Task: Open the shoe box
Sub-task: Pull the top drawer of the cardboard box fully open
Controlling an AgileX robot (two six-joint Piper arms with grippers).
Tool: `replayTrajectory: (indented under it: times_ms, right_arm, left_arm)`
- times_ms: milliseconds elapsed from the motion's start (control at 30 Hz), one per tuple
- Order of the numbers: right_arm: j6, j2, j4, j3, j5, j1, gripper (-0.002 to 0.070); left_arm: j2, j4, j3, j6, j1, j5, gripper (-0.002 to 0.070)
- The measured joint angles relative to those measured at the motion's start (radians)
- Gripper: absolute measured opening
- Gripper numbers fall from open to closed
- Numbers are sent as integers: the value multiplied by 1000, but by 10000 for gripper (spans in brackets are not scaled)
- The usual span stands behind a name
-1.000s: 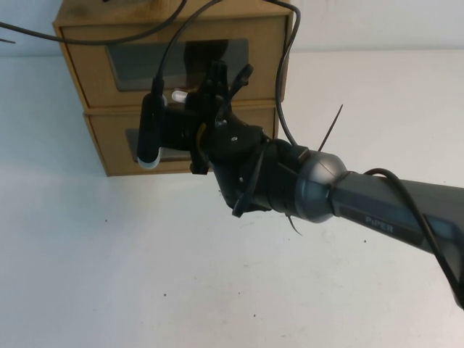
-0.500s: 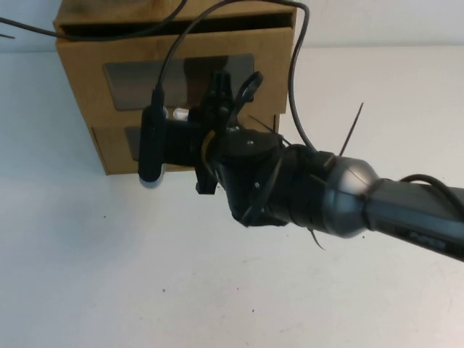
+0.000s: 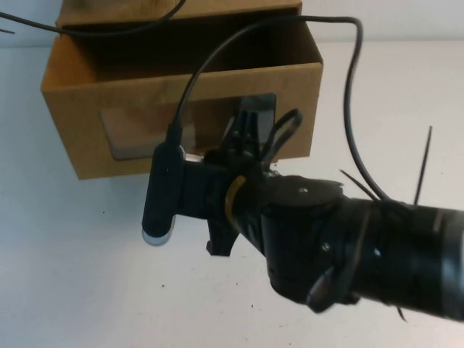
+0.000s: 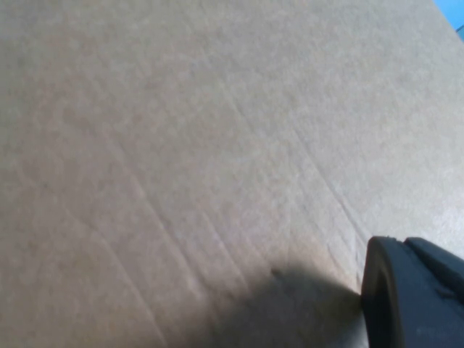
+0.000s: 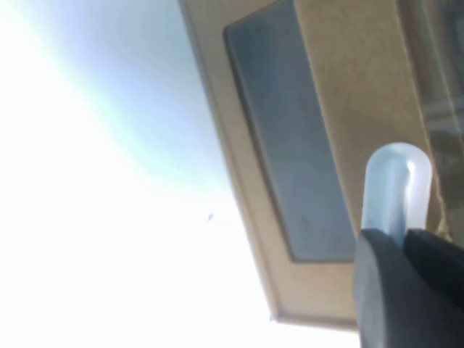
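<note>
Shoe box [image 3: 217, 9] stands at the far left of the table [image 3: 87, 290], and its windowed drawer [image 3: 80, 123] is drawn out toward the near side.

Nearest, the right arm enters from the near right and crosses the middle of the table. The right gripper [image 3: 251, 122] sits at the drawer's front panel, beside the window [image 3: 127, 134], with jaws closed. Whether they pinch a pull or only hook the panel cannot be told. A translucent stub [image 5: 395, 185] shows just beside the finger in the right wrist view.

Farther on, the drawer's dark interior is exposed behind the front panel, under the outer shell.

The left gripper [image 4: 413, 293] lies close against a plain cardboard face of the box. Which face cannot be told, nor can its jaw state.

Judgement: the opening pull is in hand and well advanced. The next move calls for a straight draw toward the near side, with the shell kept from following, then a clean release.
</note>
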Motion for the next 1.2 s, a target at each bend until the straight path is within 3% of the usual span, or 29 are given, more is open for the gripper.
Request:
replayTrajectory:
  times_ms: [500, 1000, 1100, 1200]
  right_arm:
    - [-13, -77, 202, 14, 238, 170, 8]
    - [-55, -80, 313, 14, 255, 182, 17]
    - [-58, -84, 355, 14, 287, 201, 78]
    - [-73, -102, 383, 14, 320, 240, 210]
  left_arm:
    - [0, -2, 0, -2, -2, 0, -6]
    - [0, -2, 0, -4, -2, 0, -6]
    - [0, -2, 0, -4, -2, 0, -6]
    - [-4, -2, 0, -4, -2, 0, -6]
